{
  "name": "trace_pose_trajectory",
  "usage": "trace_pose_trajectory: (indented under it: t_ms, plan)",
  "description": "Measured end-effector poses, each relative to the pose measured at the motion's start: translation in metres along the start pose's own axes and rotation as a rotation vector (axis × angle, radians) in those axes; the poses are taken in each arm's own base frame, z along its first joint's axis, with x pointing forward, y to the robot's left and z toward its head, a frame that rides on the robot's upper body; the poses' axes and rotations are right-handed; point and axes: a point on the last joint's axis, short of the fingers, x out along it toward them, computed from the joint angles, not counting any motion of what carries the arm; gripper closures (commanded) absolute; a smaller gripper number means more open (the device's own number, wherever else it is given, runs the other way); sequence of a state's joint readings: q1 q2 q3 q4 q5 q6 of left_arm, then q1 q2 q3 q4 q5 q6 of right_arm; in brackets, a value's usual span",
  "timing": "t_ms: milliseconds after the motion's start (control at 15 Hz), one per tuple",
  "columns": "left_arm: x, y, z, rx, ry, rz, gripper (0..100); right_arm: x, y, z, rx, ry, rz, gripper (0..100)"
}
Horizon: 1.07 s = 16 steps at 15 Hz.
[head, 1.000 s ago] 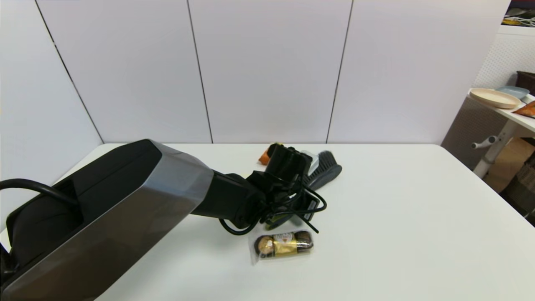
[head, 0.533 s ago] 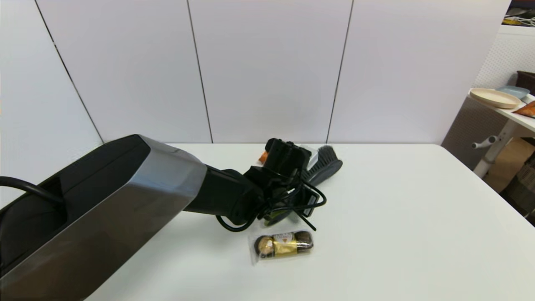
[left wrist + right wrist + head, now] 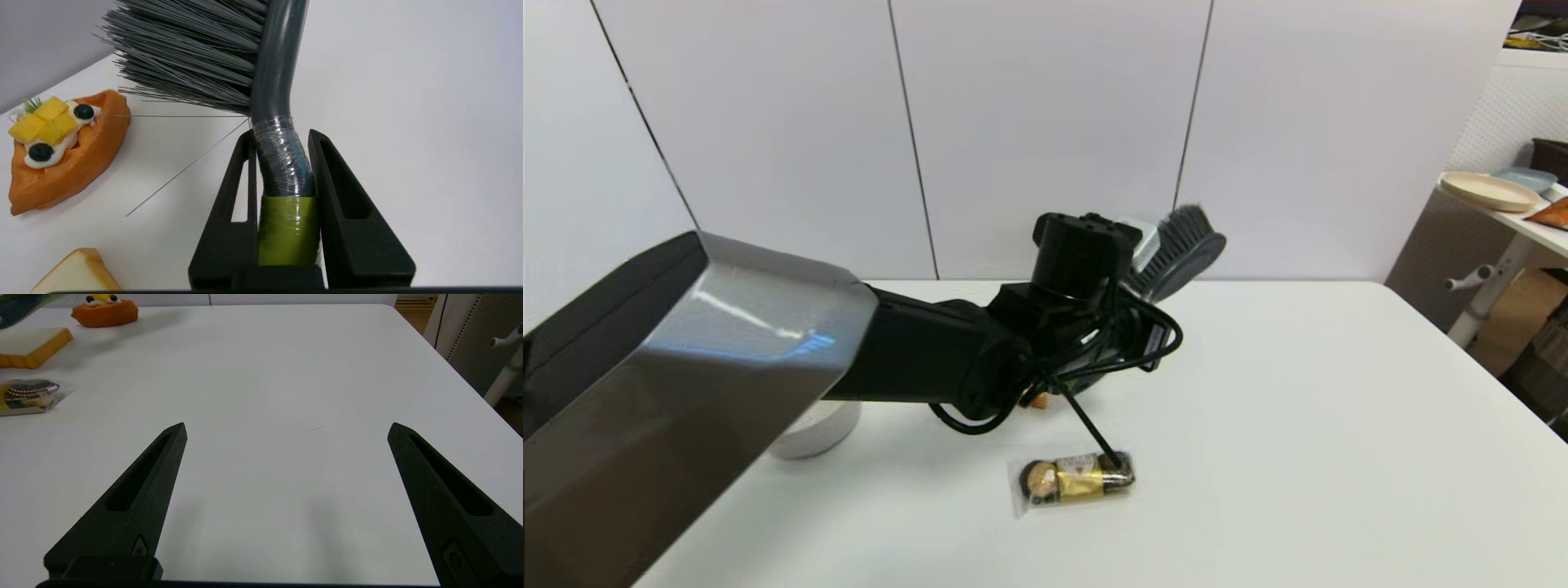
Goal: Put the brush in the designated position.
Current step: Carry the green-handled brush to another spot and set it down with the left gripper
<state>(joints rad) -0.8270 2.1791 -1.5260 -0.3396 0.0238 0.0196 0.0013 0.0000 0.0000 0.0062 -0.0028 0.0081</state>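
Though pinched in the left pincer (image 3: 282, 136), grey-bristled brush (image 3: 229, 57) aloft.

Bright, even light falls from above; my left arm's silver shell (image 3: 727, 343) carries a glare streak, and soft shadows sit under my right fingers (image 3: 135, 498) on the table (image 3: 286, 375).

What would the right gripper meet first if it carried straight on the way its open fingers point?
Probably the white wall behind the table: the right gripper points across open tabletop, and the bread slice lies well aside.
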Motion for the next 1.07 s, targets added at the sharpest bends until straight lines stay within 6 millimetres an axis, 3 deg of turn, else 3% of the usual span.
trace_pose_trajectory:
  t_ms: [267,400,600,800,1067]
  plan:
    - [-0.038,0.011,0.043,0.049,-0.123,0.026,100,0.000,0.000,0.000,0.000,0.000,0.000,0]
    - [-0.065,0.041,0.064,0.121,-0.174,0.101,100,0.000,0.000,0.000,0.000,0.000,-0.001,0]
    - [-0.118,0.102,0.084,0.252,-0.180,0.249,100,0.000,0.000,0.000,0.000,0.000,0.000,0]
    - [-0.173,0.162,0.084,0.317,-0.157,0.327,100,0.000,0.000,0.000,0.000,0.000,0.000,0]
    - [-0.240,0.232,0.061,0.389,-0.111,0.387,100,0.000,0.000,0.000,0.000,0.000,0.000,0]
